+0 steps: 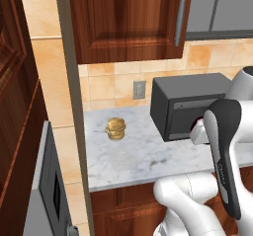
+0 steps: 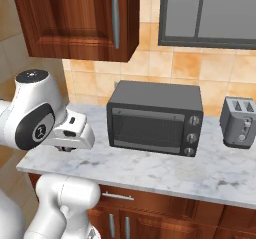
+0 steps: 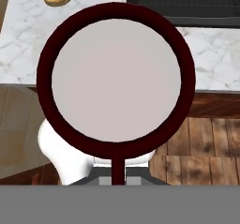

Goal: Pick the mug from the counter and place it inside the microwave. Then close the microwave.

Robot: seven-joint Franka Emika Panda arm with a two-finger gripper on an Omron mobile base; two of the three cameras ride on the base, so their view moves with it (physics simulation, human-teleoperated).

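Observation:
The mug [image 3: 116, 78] looms close in the hand view, seen from above: a dark maroon rim around a pale inside, its thin handle running down to my gripper [image 3: 117, 180]. The gripper is shut on that handle. The mug hangs in the air over the front edge of the marbled counter [image 3: 211, 68]. From the left base view, a sliver of maroon mug [image 1: 198, 123] shows at the gripper [image 1: 197, 129], in front of the black oven. A silver-grey panel with a dark window, apparently the microwave [image 1: 47, 190], stands at the lower left, beyond a wall edge.
A black boxy oven [image 2: 155, 118] sits on the counter [image 2: 200, 173] just right of the hand. A golden-brown bun-like lump [image 1: 115, 129] lies at the counter's left. A grey toaster [image 2: 239, 123] stands far right. Wooden cabinets [image 1: 128, 18] hang overhead.

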